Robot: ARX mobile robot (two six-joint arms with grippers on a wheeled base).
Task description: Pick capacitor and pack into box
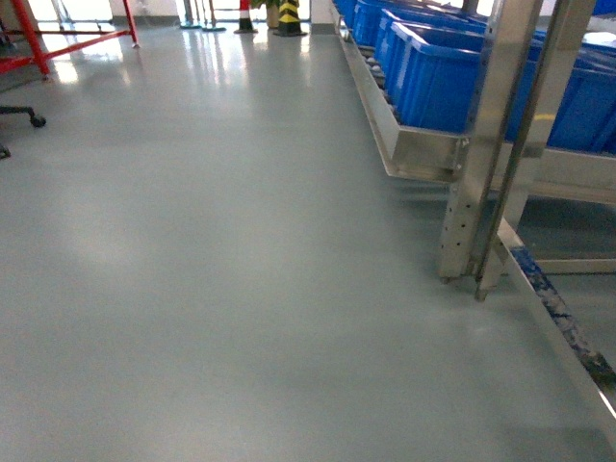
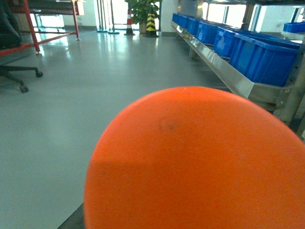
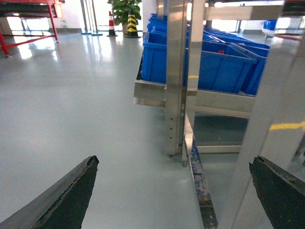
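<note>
No capacitor that I can make out appears in any view, and the box is out of view. A large smooth orange rounded thing point(image 2: 195, 162) fills the lower left wrist view and hides the left gripper's jaws; I cannot tell what it is, but it is held. In the right wrist view my right gripper point(image 3: 174, 160) is open, its dark fingers point(image 3: 71, 191) wide apart with grey floor and part of a steel rack between them. Neither gripper shows in the head view.
A steel rack with uprights point(image 1: 481, 144) carries a row of big blue bins point(image 1: 438, 82) on the right. A low steel rail point(image 1: 558, 308) runs along the floor by it. A red frame point(image 1: 67, 38) and a chair's caster point(image 1: 37, 120) stand far left, a striped bollard point(image 1: 289, 17) at the back.
</note>
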